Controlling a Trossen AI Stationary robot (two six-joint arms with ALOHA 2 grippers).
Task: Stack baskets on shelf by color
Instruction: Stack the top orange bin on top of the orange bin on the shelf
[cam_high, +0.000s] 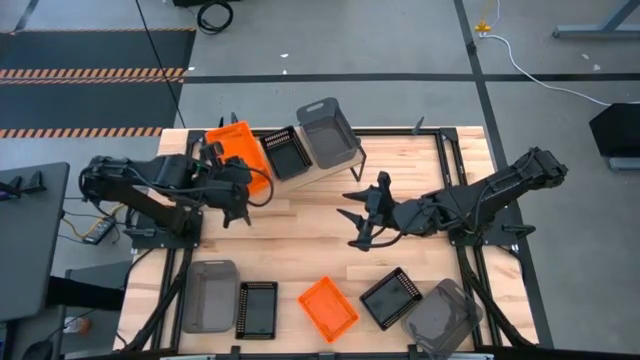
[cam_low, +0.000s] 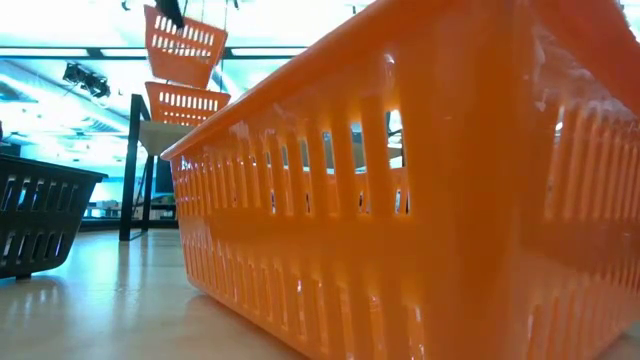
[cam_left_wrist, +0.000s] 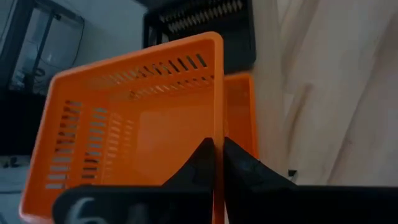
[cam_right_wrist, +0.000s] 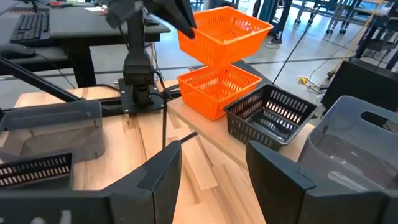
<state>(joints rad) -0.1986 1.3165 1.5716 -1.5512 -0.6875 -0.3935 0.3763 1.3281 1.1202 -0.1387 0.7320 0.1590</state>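
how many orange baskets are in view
3. One is held up by the left gripper above the shelf: the lifted basket. A second basket sits on the shelf right under it. The third basket lies on the table's near edge.

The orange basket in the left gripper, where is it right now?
In the high view, the orange basket hangs in the left gripper above another orange basket at the shelf's left end, beside the black basket.

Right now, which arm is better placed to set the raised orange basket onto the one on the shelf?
Left. Its gripper already pinches the raised orange basket above the shelved orange basket.
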